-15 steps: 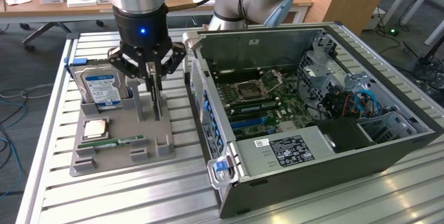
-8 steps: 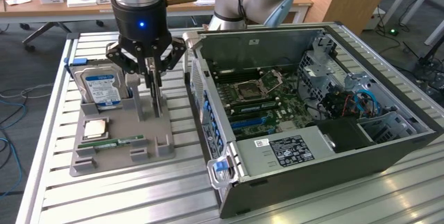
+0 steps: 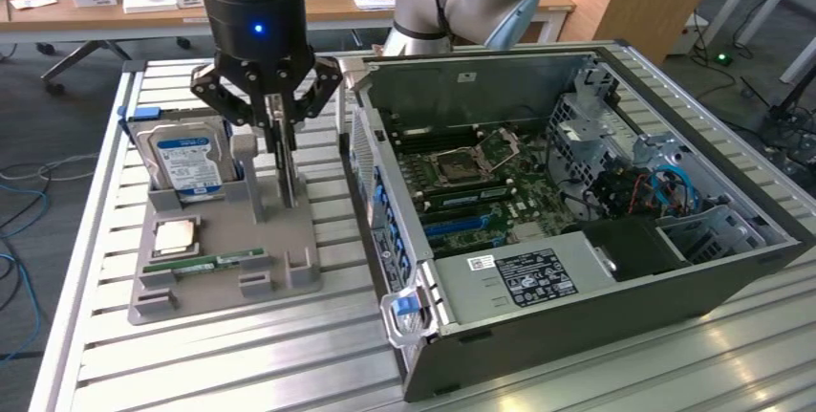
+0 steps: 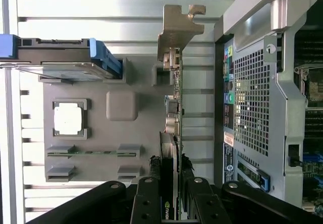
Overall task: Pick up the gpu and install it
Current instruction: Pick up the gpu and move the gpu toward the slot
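Note:
The gpu (image 3: pixel 289 178) stands on edge in the grey holder tray (image 3: pixel 243 230), a dark thin card with its pale metal bracket (image 4: pixel 177 30) at the far end. My gripper (image 3: pixel 275 140) comes down on it from above. In the wrist view the gpu (image 4: pixel 174 103) runs straight out from between my fingers (image 4: pixel 155 171), which press on both its faces, so the gripper (image 4: pixel 170 178) is shut on it. The card's lower edge still reaches down to the tray.
The open computer case (image 3: pixel 561 202) lies at the exterior view's right, motherboard (image 3: pixel 484 192) exposed, its perforated wall (image 4: pixel 252 103) close beside the gpu. The tray also holds a hard drive (image 3: pixel 189 159), a CPU (image 3: pixel 175 235) and a green memory stick (image 3: pixel 204 264).

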Available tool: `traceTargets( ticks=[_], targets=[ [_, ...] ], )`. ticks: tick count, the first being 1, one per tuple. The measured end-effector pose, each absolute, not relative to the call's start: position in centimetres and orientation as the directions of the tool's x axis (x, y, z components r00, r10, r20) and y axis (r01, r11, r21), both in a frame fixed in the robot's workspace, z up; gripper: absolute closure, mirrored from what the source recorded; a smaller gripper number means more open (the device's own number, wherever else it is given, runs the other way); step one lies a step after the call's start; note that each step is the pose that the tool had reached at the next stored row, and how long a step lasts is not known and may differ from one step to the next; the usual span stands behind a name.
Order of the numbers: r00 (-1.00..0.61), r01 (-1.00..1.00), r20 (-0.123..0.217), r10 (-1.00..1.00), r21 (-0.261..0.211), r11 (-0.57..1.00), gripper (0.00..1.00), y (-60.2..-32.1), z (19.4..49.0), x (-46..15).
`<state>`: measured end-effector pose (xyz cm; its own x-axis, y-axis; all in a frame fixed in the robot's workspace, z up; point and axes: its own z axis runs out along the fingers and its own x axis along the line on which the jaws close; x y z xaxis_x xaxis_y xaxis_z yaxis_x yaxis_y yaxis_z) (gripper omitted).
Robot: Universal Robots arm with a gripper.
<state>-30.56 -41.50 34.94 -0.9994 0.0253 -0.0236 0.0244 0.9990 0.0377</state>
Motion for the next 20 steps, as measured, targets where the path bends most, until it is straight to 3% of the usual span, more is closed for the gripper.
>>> traceTargets(
  ticks=[20],
  targets=[
    [-0.999,0.024,-0.024,0.025,0.038,0.999,0.74,-41.5,37.5,-30.6]
  ],
)
